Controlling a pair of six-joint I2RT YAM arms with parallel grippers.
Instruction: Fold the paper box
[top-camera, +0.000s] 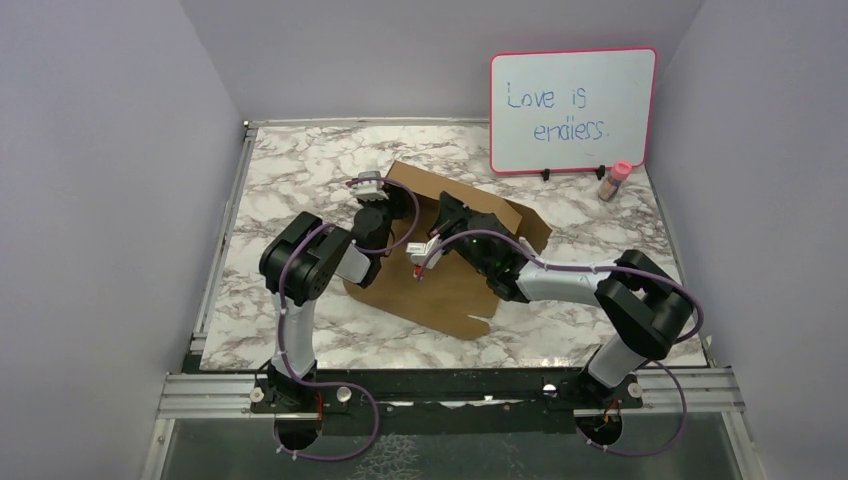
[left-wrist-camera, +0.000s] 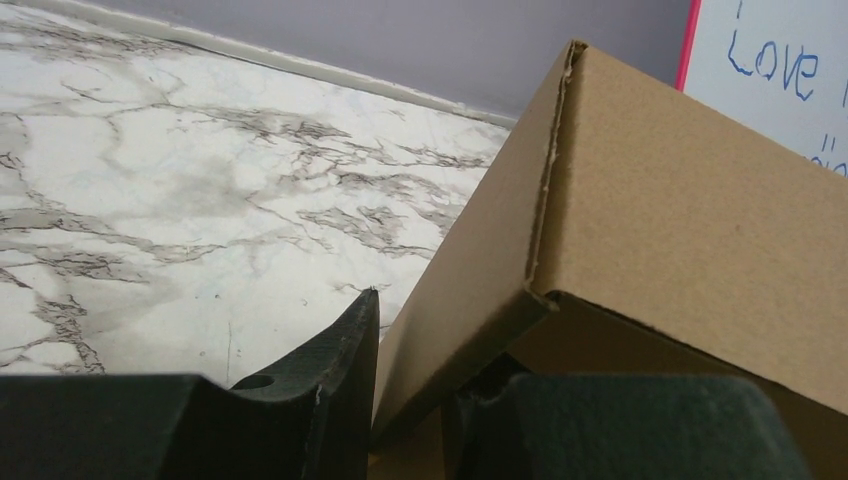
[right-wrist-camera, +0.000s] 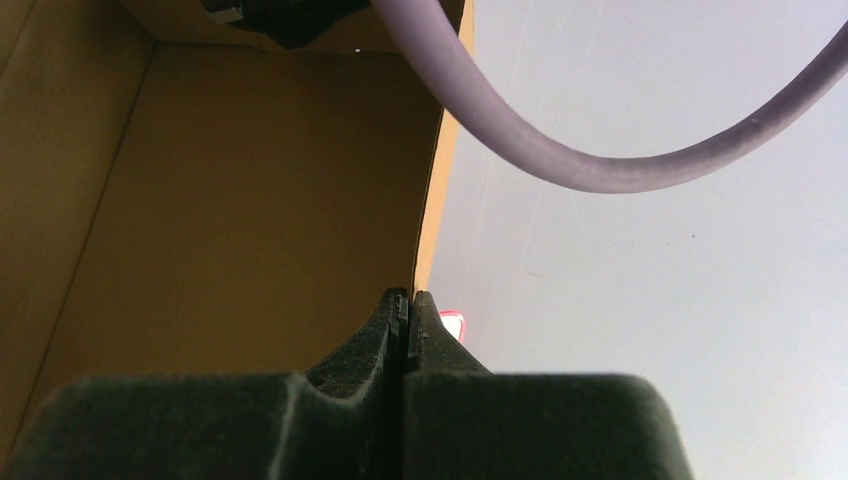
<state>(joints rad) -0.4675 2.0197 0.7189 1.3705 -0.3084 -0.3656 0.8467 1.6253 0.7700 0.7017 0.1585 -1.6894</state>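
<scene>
You have a plain brown paper box (top-camera: 440, 292) on a white marble-patterned table (top-camera: 300, 170) veined grey; at its far right corner, a pink-framed whiteboard (top-camera: 572, 110) carries blue writing.

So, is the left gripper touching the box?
Touching. Left wrist view: the box wall runs down between the left gripper jaws, flush against the left one.

Only readable thing: the pink-framed whiteboard (top-camera: 572, 110) at the table's (top-camera: 300, 170) far right corner, blue handwriting saying "Love is endless." Label on the little bottle (top-camera: 614, 181) beside it is too small to read.
</scene>
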